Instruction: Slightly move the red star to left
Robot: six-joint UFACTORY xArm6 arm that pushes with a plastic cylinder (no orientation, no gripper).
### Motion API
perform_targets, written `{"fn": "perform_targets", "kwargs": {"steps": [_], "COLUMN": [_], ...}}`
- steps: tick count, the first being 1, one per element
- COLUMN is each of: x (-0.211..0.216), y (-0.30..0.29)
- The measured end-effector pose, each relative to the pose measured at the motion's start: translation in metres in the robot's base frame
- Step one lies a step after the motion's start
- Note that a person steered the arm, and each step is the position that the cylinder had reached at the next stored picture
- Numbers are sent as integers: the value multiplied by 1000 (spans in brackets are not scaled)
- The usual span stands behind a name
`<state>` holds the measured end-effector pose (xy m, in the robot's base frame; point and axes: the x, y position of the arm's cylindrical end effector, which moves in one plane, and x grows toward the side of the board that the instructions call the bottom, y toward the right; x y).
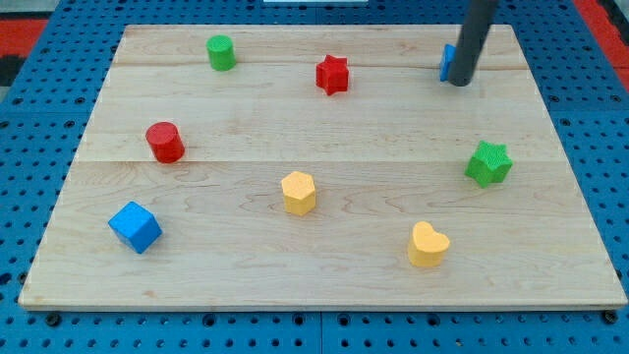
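Observation:
The red star (332,74) lies near the top middle of the wooden board (246,285). My tip (459,84) is down at the board's top right, well to the right of the red star. The rod stands right in front of a blue block (446,62) and hides most of it, so its shape cannot be made out.
A green cylinder (221,52) is at the top left, a red cylinder (165,142) at the left, a blue cube (135,227) at the bottom left. A yellow hexagon (298,192) is in the middle, a yellow heart (428,245) at the bottom right, a green star (488,163) at the right.

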<state>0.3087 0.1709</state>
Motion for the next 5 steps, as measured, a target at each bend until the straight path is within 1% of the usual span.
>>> {"fn": "perform_targets", "kwargs": {"steps": [2,3,5], "x": [-1,-10,-10], "y": [-71,-107,-148]}}
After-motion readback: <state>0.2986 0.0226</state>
